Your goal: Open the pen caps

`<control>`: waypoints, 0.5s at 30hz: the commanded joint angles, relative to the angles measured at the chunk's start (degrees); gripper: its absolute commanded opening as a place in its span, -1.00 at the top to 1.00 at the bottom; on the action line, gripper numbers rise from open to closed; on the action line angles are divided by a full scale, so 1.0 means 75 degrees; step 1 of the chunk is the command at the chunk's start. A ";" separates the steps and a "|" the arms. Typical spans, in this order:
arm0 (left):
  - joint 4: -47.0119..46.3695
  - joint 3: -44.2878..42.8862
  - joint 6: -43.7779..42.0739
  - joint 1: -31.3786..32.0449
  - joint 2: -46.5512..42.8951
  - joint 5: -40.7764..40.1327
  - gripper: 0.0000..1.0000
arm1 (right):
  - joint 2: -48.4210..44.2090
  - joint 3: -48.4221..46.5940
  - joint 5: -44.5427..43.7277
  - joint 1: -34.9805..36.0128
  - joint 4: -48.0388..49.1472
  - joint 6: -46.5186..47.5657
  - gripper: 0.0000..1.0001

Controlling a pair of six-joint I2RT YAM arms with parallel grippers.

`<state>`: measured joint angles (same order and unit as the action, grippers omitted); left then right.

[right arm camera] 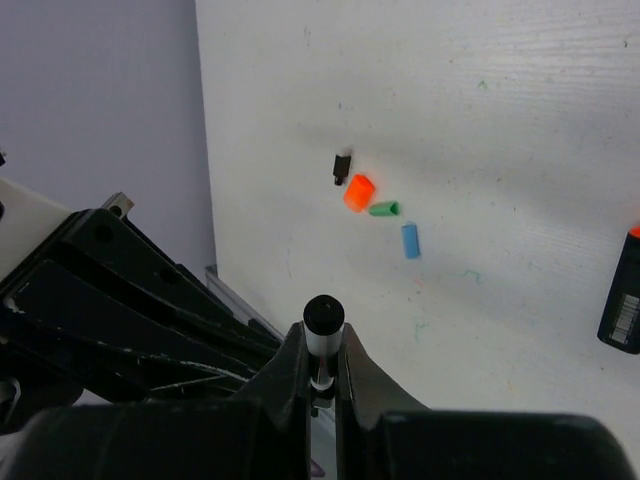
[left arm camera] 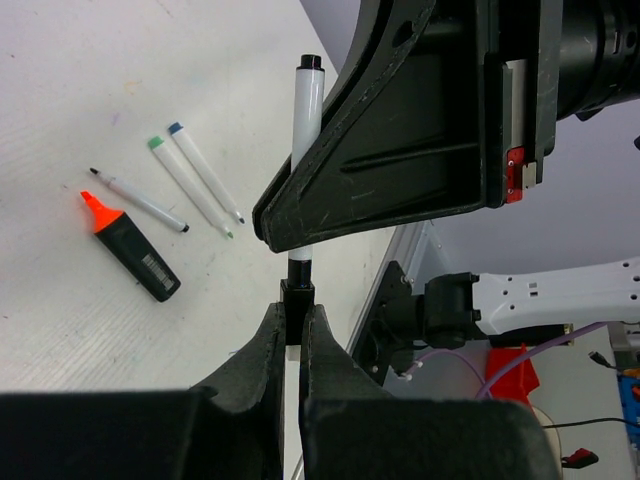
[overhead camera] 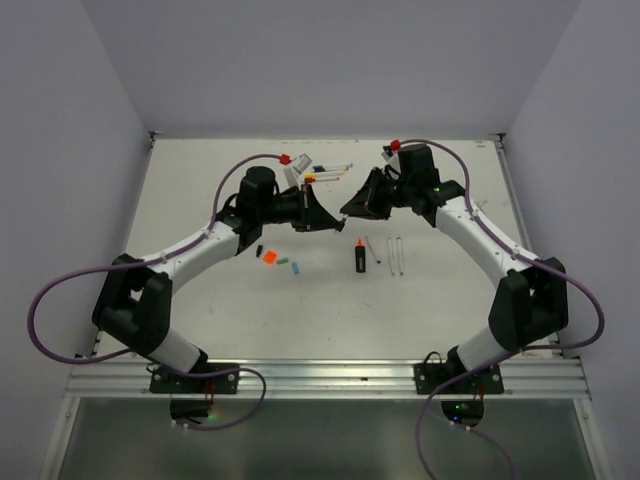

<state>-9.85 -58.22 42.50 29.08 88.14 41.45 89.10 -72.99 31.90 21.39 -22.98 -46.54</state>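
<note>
Hidden: we lose the middle of the pen (left arm camera: 307, 110) behind right pincer (right arm camera: 322, 345);
Axis: left-right, black cap (left arm camera: 298, 295) leftward;
Grip: left pincer (left arm camera: 294, 320) clamps black cap; right pincer clamps pen

A robotics lab test cell: a flat white table (overhead camera: 250, 320) is boxed on three sides by plain pale lilac wall panels (overhead camera: 330, 60); a ribbed aluminium rail (overhead camera: 330, 378) along the table's near edge carries a white-and-black jointed left arm (overhead camera: 190, 255) and a matching right arm (overhead camera: 480, 235), both trailing purple cables (overhead camera: 30, 318); beyond the table's near edge sits a red plastic bin (left arm camera: 510, 365).
</note>
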 commanded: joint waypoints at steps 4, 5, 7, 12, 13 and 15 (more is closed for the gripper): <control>-0.0387 -0.0031 -0.0076 0.0048 0.0002 0.0391 0.70 | -0.0254 -0.0041 -0.0140 0.0031 -0.0076 0.0077 1.00; -0.0236 -0.0019 -0.0112 0.0048 0.0002 0.0333 0.60 | -0.0290 -0.0030 -0.0140 0.0031 -0.0088 0.0065 1.00; -0.0222 -0.0007 -0.0194 0.0037 0.0002 0.0309 0.45 | -0.0325 0.0017 -0.0140 0.0031 -0.0100 0.0054 1.00; -0.0187 -0.0089 -0.0194 0.0072 0.0119 0.0274 0.35 | -0.0419 0.0099 -0.0105 0.0031 -0.0111 0.0042 1.00; -0.0164 -0.0136 -0.0217 0.0107 0.0143 0.0274 0.35 | -0.0442 0.0099 -0.0105 0.0031 -0.0100 0.0030 1.00; -0.0164 -0.0183 -0.0206 0.0130 0.0224 0.0297 0.35 | -0.0454 0.0076 -0.0105 0.0019 -0.0088 0.0019 1.00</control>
<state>-9.87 -58.22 42.19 29.43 88.66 41.87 88.62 -72.51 31.05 21.52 -23.31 -46.48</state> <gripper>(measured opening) 0.322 0.104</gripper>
